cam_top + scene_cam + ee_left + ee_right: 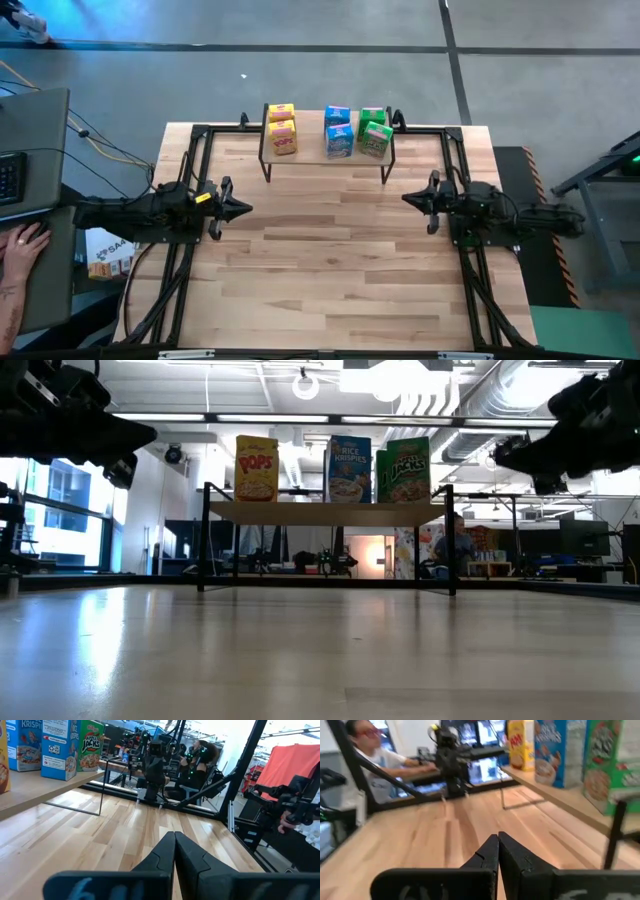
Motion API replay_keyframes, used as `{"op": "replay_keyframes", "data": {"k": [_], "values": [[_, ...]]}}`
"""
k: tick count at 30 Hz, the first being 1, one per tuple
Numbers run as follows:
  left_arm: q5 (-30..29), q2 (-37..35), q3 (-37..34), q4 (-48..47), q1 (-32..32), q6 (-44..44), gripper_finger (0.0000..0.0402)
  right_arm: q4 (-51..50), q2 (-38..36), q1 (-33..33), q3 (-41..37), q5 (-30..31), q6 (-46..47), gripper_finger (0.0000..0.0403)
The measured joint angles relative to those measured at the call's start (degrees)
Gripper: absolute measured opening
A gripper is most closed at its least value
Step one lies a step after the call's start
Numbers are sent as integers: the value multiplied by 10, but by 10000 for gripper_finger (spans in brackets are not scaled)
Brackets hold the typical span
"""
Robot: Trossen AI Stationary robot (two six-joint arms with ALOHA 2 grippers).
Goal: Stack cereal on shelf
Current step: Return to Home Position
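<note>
The shelf, a light plank on thin black legs, stands at the table's far edge. On it stand the cereal boxes in pairs, one behind the other: two yellow, two blue, two green. In the low view the yellow, blue and green fronts show upright on the plank. My left gripper hovers shut over the table's left side, pointing right. My right gripper hovers shut over the right side, pointing left. Neither is near the boxes.
The wooden table stretches bare between the two arms and toward its near edge. Black frame rails run along its left and right sides. A person's hand rests at a desk beyond the left edge.
</note>
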Motion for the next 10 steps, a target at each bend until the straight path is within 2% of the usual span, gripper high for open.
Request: {"op": "replay_keyframes", "data": {"k": [2, 10], "values": [[0, 0, 0, 0, 0, 0, 1, -27, -12, 0, 0, 12, -1, 0], [0, 0, 0, 0, 0, 0, 1, -28, -9, 0, 0, 16, -34, 0]]}}
